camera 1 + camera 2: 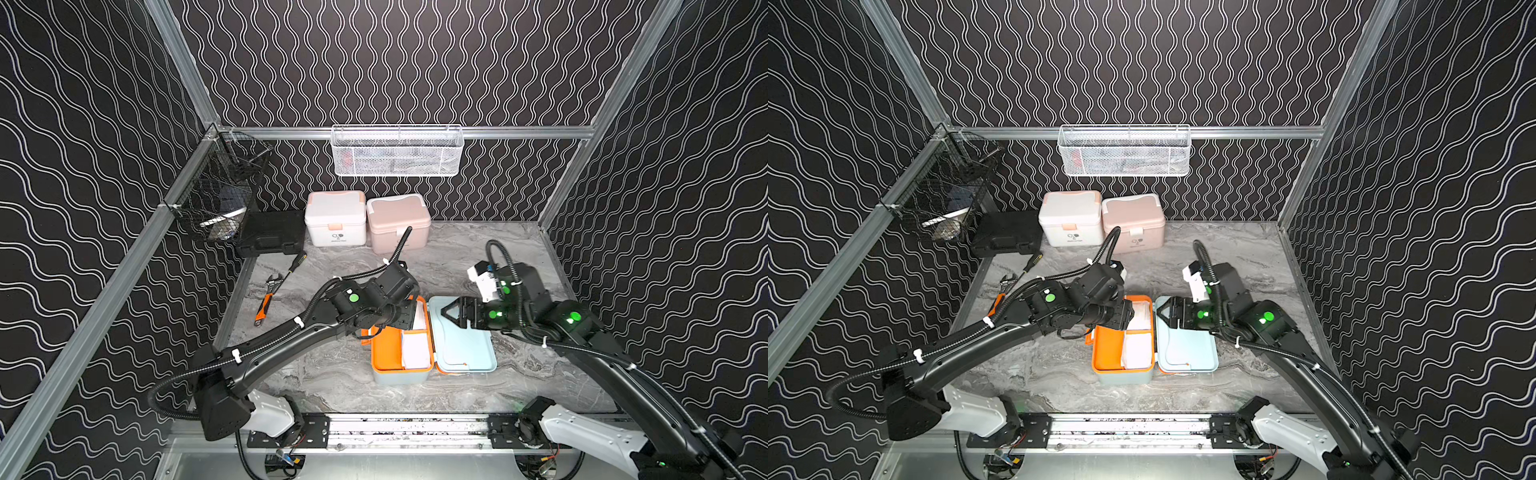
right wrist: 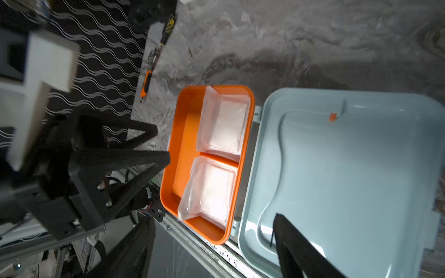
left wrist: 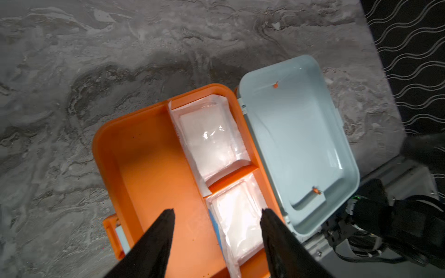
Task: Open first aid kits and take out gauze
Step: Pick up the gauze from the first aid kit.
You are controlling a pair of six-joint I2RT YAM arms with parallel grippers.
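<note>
The light blue first aid kit lies open at the table's front middle, its orange tray [image 1: 384, 353] [image 1: 1106, 349] [image 3: 149, 168] beside the flat lid [image 1: 465, 349] [image 3: 296, 144] [image 2: 349, 180]. Two white gauze packets fill the tray's small compartments [image 3: 212, 139] [image 3: 238, 216] [image 2: 224, 125] [image 2: 212, 190]. My left gripper [image 1: 415, 316] [image 3: 216, 211] hangs open over the tray's far end. Its fingers are well above the far packet. Over the lid's far end, my right gripper [image 1: 446, 311] [image 2: 209, 223] is open and holds nothing. The white kit [image 1: 336, 218] and pink kit [image 1: 397, 222] stand closed at the back.
A black hard case [image 1: 272, 232] sits left of the white kit. A screwdriver [image 1: 297, 262] and an orange-handled wrench [image 1: 268, 297] lie at the left. A black wire basket [image 1: 220, 199] hangs on the left rail, a white mesh basket [image 1: 397, 151] on the back rail.
</note>
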